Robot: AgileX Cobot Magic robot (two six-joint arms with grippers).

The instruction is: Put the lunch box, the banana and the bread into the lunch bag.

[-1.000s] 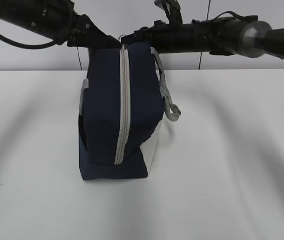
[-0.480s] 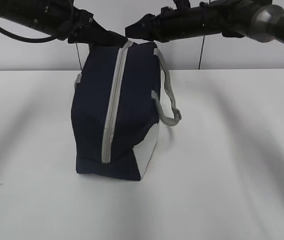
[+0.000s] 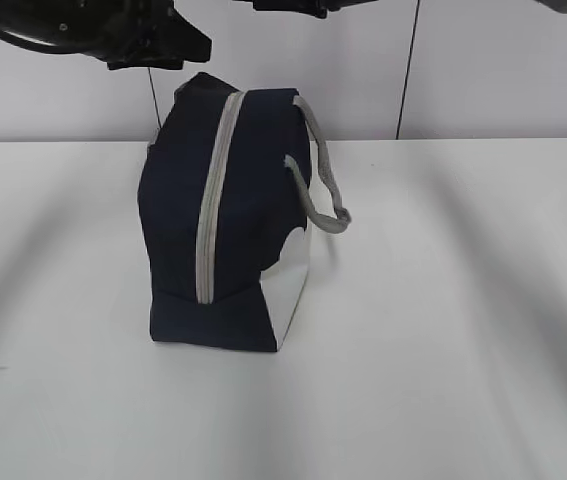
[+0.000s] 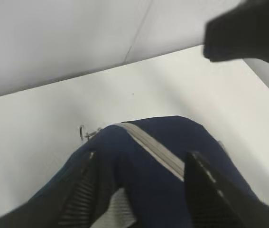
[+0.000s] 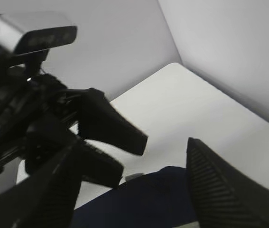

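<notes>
The dark navy lunch bag [image 3: 231,215] stands upright on the white table [image 3: 443,300], its grey zipper [image 3: 213,200] shut and a grey strap handle [image 3: 321,190] hanging on its right side. My left gripper [image 3: 175,45] hovers just above the bag's top left corner, apart from it. In the left wrist view it [image 4: 143,156] is open, with the bag's top [image 4: 172,142] below the spread jaws. My right gripper [image 3: 288,8] sits at the top edge of the exterior view. Its own view shows it [image 5: 133,145] open above the bag [image 5: 153,199]. The lunch box, banana and bread are hidden.
A pale wall [image 3: 503,70] with a dark vertical seam [image 3: 406,70] runs behind the table. The zipper's ring pull [image 4: 83,132] is at the top of the bag. The left gripper's fingers [image 5: 110,128] show in the right wrist view, close to my right gripper.
Both grippers were shut on the bag's top edge; now both have opened and risen off it. The bag has sunk a little and stands free.
</notes>
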